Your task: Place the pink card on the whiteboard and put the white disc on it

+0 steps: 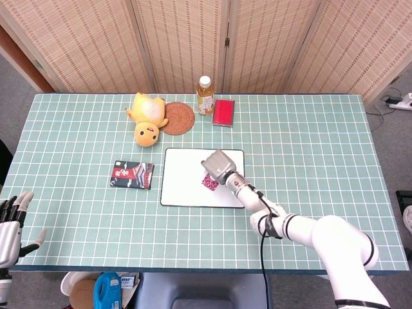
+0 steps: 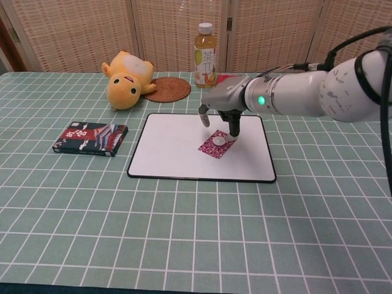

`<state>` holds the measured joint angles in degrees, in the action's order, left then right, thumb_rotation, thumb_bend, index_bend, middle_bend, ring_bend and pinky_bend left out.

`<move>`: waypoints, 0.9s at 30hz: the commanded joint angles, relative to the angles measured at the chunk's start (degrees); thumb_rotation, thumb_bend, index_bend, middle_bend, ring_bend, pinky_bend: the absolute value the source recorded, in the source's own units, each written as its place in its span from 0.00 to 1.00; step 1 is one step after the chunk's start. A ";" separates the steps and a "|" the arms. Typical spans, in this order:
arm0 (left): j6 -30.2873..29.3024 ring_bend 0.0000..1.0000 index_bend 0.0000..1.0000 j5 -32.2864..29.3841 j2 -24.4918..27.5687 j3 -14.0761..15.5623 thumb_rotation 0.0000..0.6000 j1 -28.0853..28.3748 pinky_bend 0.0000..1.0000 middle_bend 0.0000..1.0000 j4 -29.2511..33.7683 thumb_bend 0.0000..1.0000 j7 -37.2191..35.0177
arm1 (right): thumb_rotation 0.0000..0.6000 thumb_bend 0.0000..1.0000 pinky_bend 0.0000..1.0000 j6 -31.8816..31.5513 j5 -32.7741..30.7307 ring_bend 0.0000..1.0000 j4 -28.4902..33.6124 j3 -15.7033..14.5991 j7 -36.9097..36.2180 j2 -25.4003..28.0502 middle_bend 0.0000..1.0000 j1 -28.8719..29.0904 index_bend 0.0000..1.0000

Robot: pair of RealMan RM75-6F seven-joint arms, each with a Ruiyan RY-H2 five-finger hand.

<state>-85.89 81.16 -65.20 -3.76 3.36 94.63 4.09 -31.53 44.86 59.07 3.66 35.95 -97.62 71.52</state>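
Pink card point(image 2: 217, 144) lies flat on the whiteboard point(image 2: 177, 153), toward its right half, a small thin patterned rectangle turned at a slant to the board's edges; the white disc point(image 2: 219, 141) sits on its upper part, a small flat round piece that shows pale against the magenta print; both task things therefore look to be where the task wants them. Right hand point(image 2: 222, 110) hangs just above the disc, fingers pointing down; in the chest view one finger point(image 2: 233, 129) seems to reach the card beside the disc and another point(image 2: 204, 117) stands apart to the left, so the hand looks parted and holding nothing, though whether a fingertip touches the disc I cannot tell; from the head view the hand's grey back hides the disc altogether. Judged from this, the hand is held low so as to set the disc down without sliding the light card. Whiteboard is a smooth glossy rectangle with a dark rim and rounded corners, resting on the gridded green tablecloth point(image 2: 184, 233). Left hand point(image 1: 11, 222) waits at the table's near left corner, well apart, fingers spread and empty.
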 commanded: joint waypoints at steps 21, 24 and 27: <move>2.39 0.00 0.00 0.56 0.65 -1.86 1.00 3.17 0.00 0.00 0.37 0.32 0.16 | 1.00 0.26 0.76 -38.43 8.17 0.57 39.53 -4.25 -5.86 33.85 0.53 -27.40 0.30; 2.71 0.00 0.00 0.82 0.40 -2.03 1.00 3.76 0.00 0.00 0.63 0.32 0.46 | 1.00 0.26 0.65 -42.45 11.39 0.43 42.76 -6.33 -6.99 37.54 0.44 -31.87 0.30; 3.07 0.00 0.00 0.87 0.23 -2.06 1.00 4.17 0.00 0.00 0.96 0.32 0.92 | 1.00 0.26 0.57 -46.61 15.86 0.34 44.44 -8.60 -9.13 40.60 0.39 -36.66 0.30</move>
<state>-82.88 82.03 -64.94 -5.81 7.47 95.54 4.95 -75.03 57.19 101.38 -2.65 28.75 -59.34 38.62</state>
